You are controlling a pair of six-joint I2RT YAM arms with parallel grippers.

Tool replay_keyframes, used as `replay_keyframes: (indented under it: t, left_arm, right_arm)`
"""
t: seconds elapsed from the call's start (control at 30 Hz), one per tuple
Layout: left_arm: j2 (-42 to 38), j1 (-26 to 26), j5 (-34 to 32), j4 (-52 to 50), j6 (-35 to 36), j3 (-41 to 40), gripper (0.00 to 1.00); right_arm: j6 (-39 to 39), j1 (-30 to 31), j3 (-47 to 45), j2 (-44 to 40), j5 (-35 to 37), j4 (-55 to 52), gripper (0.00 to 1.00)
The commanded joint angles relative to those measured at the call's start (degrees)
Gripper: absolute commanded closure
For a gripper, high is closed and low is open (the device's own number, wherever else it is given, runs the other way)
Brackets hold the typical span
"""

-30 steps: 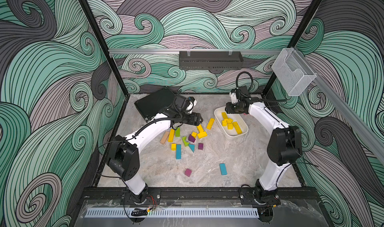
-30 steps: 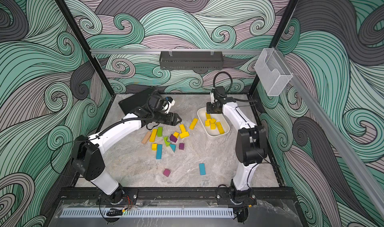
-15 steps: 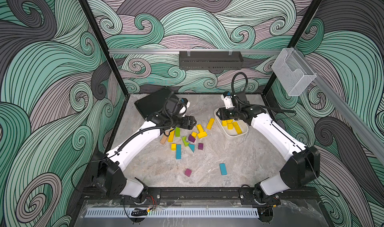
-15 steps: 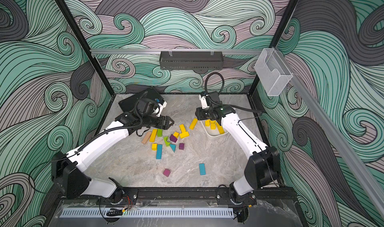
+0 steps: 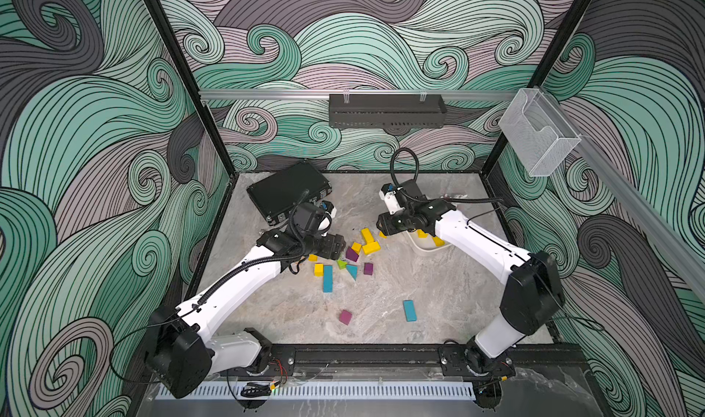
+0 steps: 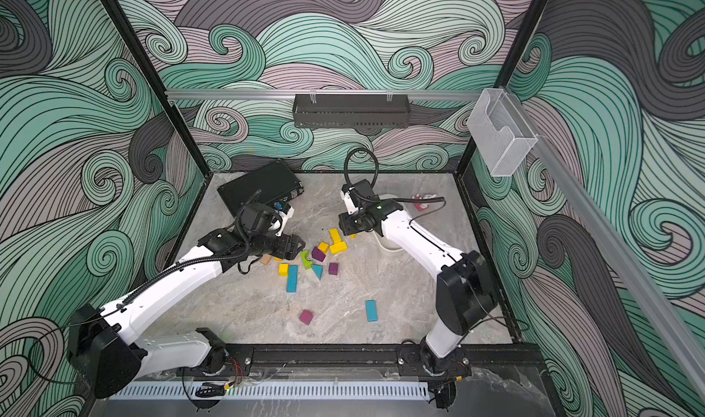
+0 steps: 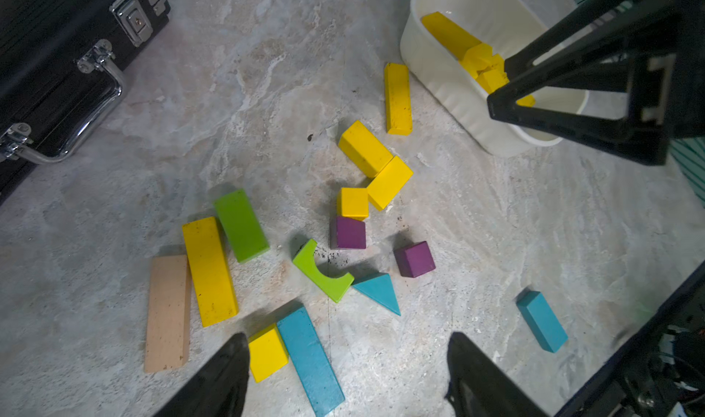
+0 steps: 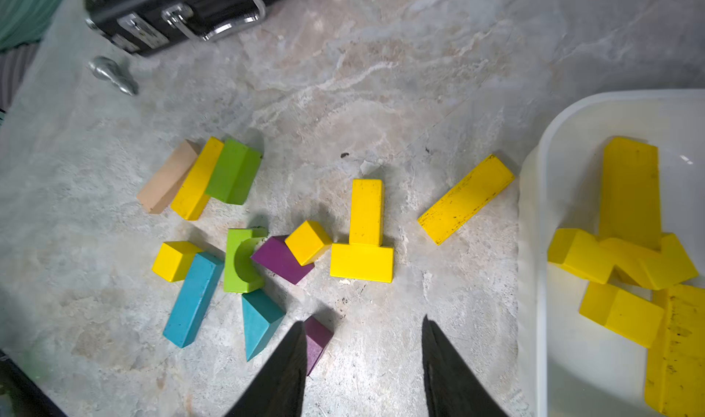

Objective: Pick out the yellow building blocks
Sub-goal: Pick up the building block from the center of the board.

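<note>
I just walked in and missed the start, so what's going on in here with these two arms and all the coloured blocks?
Two white robot arms are sorting painted wooden blocks on a marble-patterned tabletop. Several bright yellow blocks already lie in the white plastic bin. Six more remain on the table, including a long yellow bar near the bin and a small yellow cube touching a purple cube. The left tool and the right tool both hover over the pile, open and empty.

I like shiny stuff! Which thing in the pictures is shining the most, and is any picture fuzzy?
Left wrist view: the black case's chrome handle glints bright. Right wrist view: the white tub looks washed out and soft near the edge. Both top views: sharp, evenly lit.
</note>
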Motion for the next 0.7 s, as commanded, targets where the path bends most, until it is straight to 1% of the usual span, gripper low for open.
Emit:
replay_keyframes:
  t: [0.0,0.2,0.37,0.4,0.47,0.57,0.67]
  left_arm:
    - [1.77,0.58,-2.63,-0.74,1.68,1.9,0.19]
    - [5.68,2.2,0.1,-4.35,0.81,5.53,0.19]
    - [7.61,3.52,2.5,-5.65,0.11,6.76,0.19]
    - [7.7,3.65,2.62,-5.6,0.0,6.84,0.19]
    - [7.84,4.02,3.14,-5.48,-0.22,6.8,0.19]
    - [7.85,4.43,3.76,-5.31,-0.4,6.76,0.19]
    - [7.73,4.83,4.32,-5.14,-0.58,6.76,0.18]
  right_arm:
    - [-0.64,1.1,1.43,3.31,2.96,-0.01,0.5]
    - [-1.03,2.04,3.31,9.52,4.1,-0.07,0.47]
    - [-1.52,2.53,4.41,13.92,5.03,-0.02,0.46]
    - [-1.52,2.61,4.44,14.47,5.16,0.1,0.45]
    - [-1.27,2.83,4.71,15.71,5.89,-0.01,0.4]
    - [-0.99,2.93,4.59,16.64,5.34,0.3,0.34]
    - [-0.82,3.04,4.38,17.3,5.35,0.61,0.31]
